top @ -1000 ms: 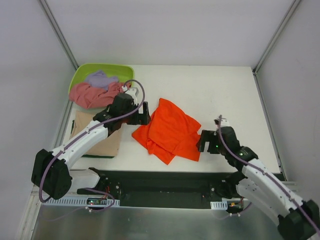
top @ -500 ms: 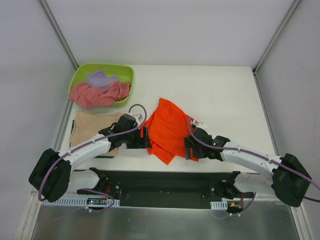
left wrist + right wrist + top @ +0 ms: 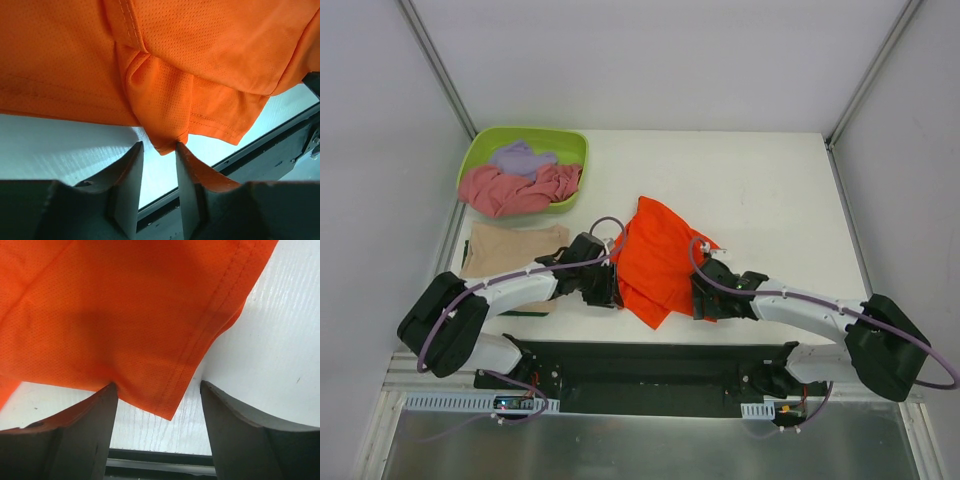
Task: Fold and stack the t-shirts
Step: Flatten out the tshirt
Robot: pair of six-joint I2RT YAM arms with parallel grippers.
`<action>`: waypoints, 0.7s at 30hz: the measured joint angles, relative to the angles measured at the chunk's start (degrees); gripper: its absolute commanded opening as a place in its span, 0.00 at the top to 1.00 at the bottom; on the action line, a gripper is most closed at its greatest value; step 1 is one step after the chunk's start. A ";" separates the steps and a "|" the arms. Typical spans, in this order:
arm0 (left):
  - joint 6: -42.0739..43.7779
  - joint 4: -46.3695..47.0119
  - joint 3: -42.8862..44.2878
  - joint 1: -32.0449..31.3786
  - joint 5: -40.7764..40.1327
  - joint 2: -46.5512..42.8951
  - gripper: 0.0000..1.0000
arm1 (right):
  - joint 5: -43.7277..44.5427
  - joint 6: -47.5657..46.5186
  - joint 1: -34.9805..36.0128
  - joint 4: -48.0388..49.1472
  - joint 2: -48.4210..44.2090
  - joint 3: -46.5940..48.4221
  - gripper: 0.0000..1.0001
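From above, the orange t-shirt [image 3: 665, 260] lies crumpled and partly folded on the white table [image 3: 770, 190], near its front edge. The left gripper [image 3: 610, 283] is at the shirt's left edge and the right gripper [image 3: 698, 295] at its right edge, both low on the table. From this height neither pair of jaws can be read. Left of the orange t-shirt a tan t-shirt [image 3: 510, 248] lies flat. Behind that, further left and back, a lime-green tub [image 3: 480, 150] holds a dusty pink t-shirt [image 3: 515, 188] with a pale lavender t-shirt [image 3: 520, 157] on top.

In the left wrist view the two dark fingers [image 3: 127, 175] stand only a narrow way apart. A pointed fold of the orange mesh cloth hangs down to the gap at their tips. It seems to brush the right-hand tip, and it is not pinched. The stitched hem runs across above.

In the right wrist view the fingers [image 3: 95, 430] stand wide apart. A hemmed corner of the orange shirt lies on the table between them, touching the left-hand finger and just clear of the other. Nothing is gripped.
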 measured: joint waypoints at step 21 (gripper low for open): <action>-0.59 -0.74 0.11 -1.07 -2.58 -7.32 1.00 | 6.60 2.36 -0.15 0.33 -2.01 -0.26 0.99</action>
